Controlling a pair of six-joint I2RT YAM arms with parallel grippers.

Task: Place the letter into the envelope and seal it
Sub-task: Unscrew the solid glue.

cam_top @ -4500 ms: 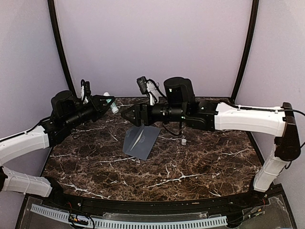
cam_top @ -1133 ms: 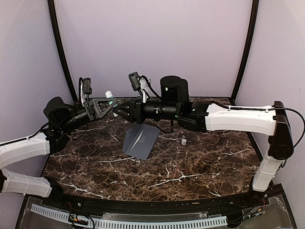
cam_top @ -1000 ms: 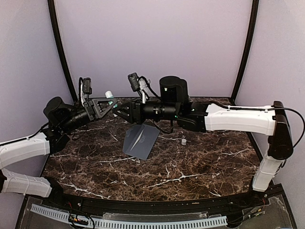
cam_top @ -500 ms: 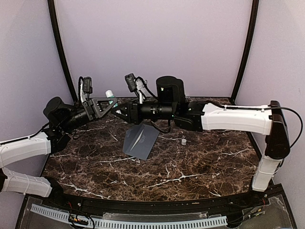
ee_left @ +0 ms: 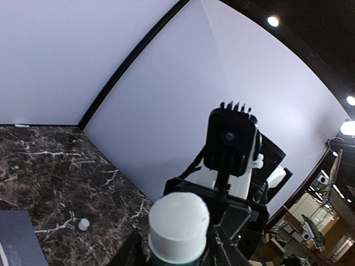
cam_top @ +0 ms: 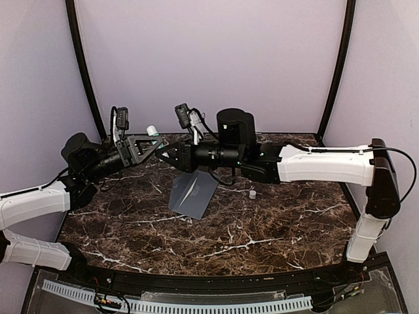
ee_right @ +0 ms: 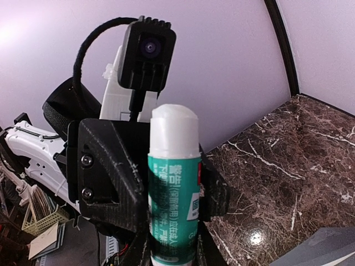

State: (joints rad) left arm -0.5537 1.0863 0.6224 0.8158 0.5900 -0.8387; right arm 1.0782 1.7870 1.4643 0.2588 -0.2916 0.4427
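Top external view showed my right gripper (cam_top: 163,152) pinching the upright glue stick (cam_top: 152,133) low down, my left gripper (cam_top: 154,141) flanking it, grip unclear, while the envelope (cam_top: 193,195) lay flat on the table (cam_top: 275,222) below, long axis near-to-far, nearer my right arm.

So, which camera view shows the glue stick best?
The right wrist view: the glue stick stands mid-picture, its white end and green printed label clear. The left wrist view shows only one white end at the bottom edge; the top view, a tiny white tip.
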